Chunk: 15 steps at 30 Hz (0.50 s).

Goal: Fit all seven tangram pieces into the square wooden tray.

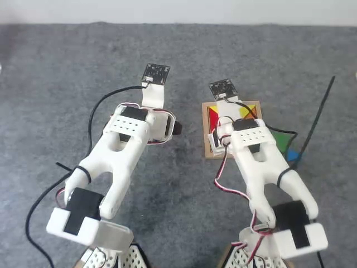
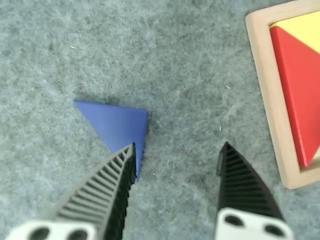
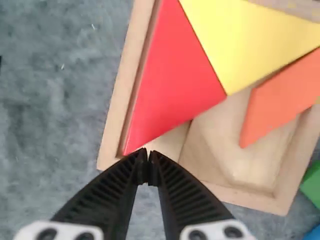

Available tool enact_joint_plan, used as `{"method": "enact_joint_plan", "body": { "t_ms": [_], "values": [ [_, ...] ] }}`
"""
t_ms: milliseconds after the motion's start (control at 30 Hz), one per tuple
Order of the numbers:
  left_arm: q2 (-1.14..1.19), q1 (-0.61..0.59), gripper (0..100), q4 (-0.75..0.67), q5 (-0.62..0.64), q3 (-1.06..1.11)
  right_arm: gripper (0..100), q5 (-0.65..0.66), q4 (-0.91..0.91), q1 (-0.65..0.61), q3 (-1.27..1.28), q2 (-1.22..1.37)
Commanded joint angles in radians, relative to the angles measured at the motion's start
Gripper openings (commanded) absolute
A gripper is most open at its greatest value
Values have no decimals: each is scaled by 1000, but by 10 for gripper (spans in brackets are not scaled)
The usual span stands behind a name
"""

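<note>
A blue triangle (image 2: 117,125) lies flat on the grey carpet. My left gripper (image 2: 178,150) hovers open just above it, one fingertip over the triangle's corner and the other over bare carpet. The square wooden tray (image 3: 117,125) holds a red triangle (image 3: 175,80), a yellow triangle (image 3: 250,35) and an orange piece (image 3: 280,105); part of its floor is bare wood. My right gripper (image 3: 148,152) is shut with nothing in it, its tips over the tray's near rim by the red triangle's point. From above, the right arm (image 1: 251,139) covers the tray (image 1: 205,128).
A green piece (image 1: 287,139) and a small blue piece (image 1: 294,156) lie on the carpet just right of the tray. The left arm (image 1: 131,131) stands left of the tray. Black cables trail along both arms. Grey carpet spreads all around.
</note>
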Motion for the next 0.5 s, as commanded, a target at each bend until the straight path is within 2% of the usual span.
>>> {"method": "enact_joint_plan", "body": {
  "t_ms": [0,167,467],
  "values": [
    [-57,6,258,-15,-8,-4,21,18,-21,48,-63,70],
    [-57,6,258,-15,-8,-4,21,20,-19,105,-141,176],
    [-57,6,258,-15,-8,-4,21,46,-21,157,-238,189]
  ]
}}
